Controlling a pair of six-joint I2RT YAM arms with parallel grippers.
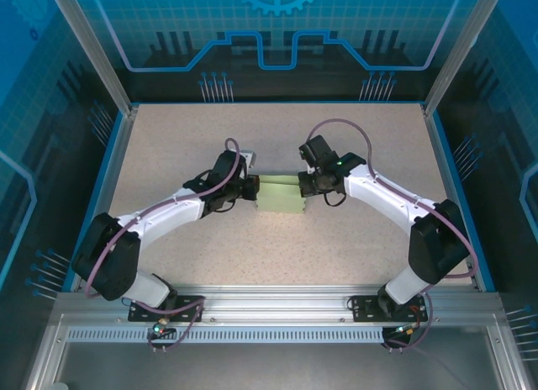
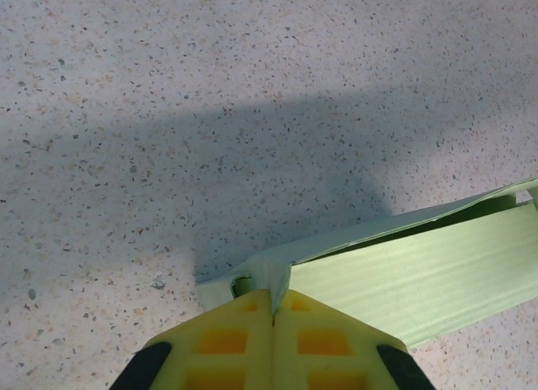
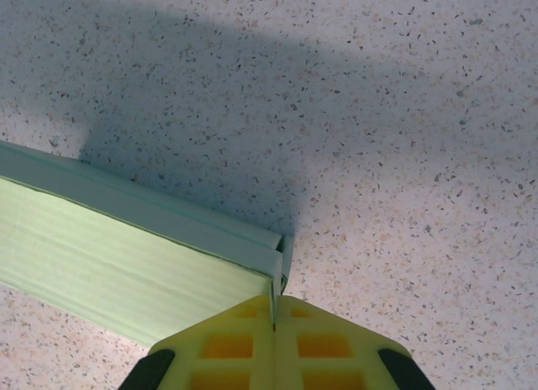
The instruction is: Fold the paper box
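Observation:
The paper box (image 1: pixel 280 195) is a pale mint-green rectangular box at the middle of the table, held between the two arms. My left gripper (image 1: pixel 252 188) is shut on its left end; the yellow fingers (image 2: pixel 239 339) pinch a small creased flap of the paper box (image 2: pixel 420 281). My right gripper (image 1: pixel 304 185) is shut on its right end. There the yellow fingers (image 3: pixel 315 344) clamp the thin edge at the corner of the paper box (image 3: pixel 118 264).
The speckled beige table (image 1: pixel 277 255) is ringed by a blue and aluminium frame (image 1: pixel 471 205). An aluminium rail (image 1: pixel 277 302) runs along the near edge by the arm bases.

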